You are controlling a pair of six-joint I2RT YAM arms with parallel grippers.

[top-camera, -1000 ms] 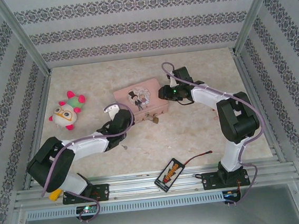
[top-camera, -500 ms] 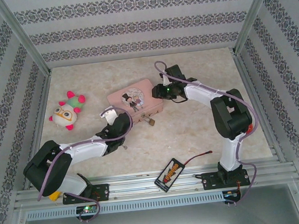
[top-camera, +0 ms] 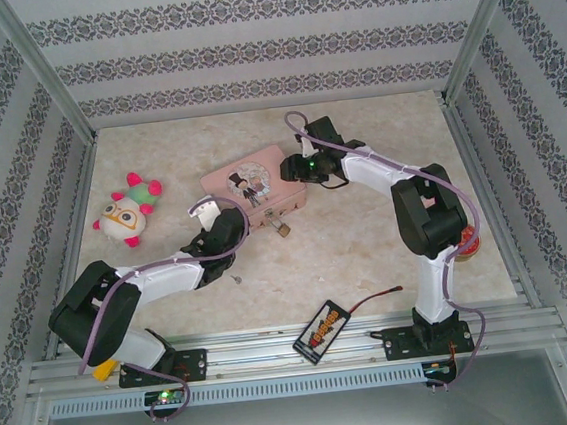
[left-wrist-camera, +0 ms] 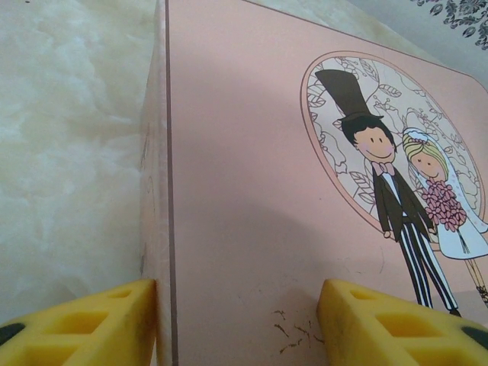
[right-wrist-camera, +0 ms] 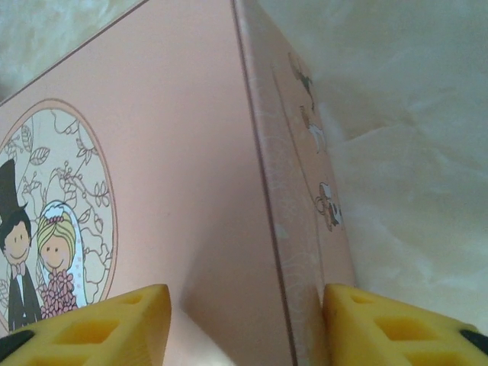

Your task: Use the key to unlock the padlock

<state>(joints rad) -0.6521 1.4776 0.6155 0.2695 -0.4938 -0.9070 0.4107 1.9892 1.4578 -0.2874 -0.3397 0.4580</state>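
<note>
Brass padlock | near, right of left end effector

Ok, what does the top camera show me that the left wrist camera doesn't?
Top view: the padlock at the front of the pink tin, the key lying on the table near the left arm, and a plush toy. Left wrist view: its yellow fingers apart, astride the tin's edge. Both: the pink tin with its bride-and-groom lid.
</note>
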